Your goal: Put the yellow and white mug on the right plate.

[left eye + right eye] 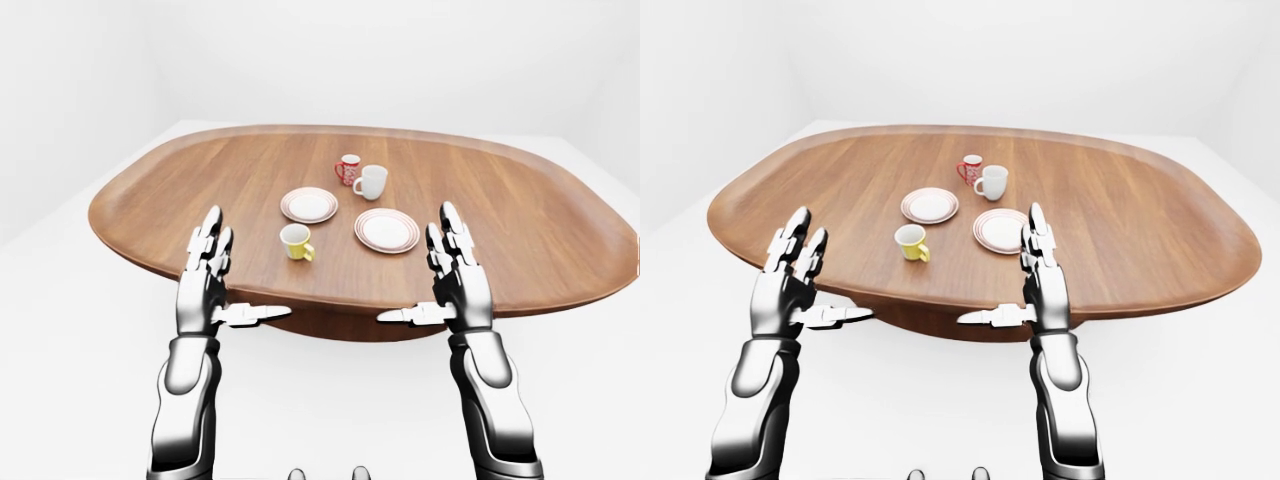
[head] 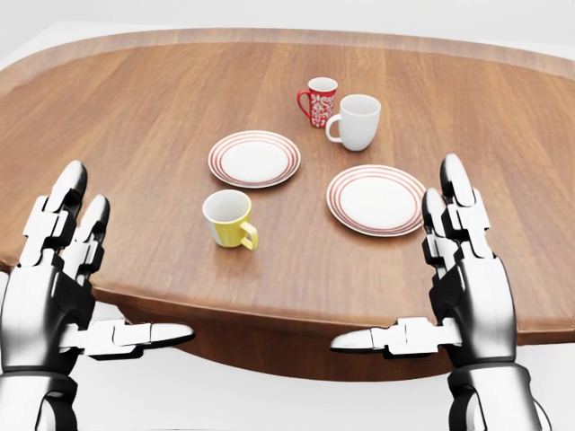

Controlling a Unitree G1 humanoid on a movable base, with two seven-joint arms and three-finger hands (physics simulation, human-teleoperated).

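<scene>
Standing upright, yellow and white mug (image 2: 228,218), handle lower-right

The head view looks steeply down from close by onto most of the wooden table (image 2: 135,117), both hands at its bottom edge. The two eye views sit farther off, taking in the whole tabletop and the white room; all three share the crockery
</scene>
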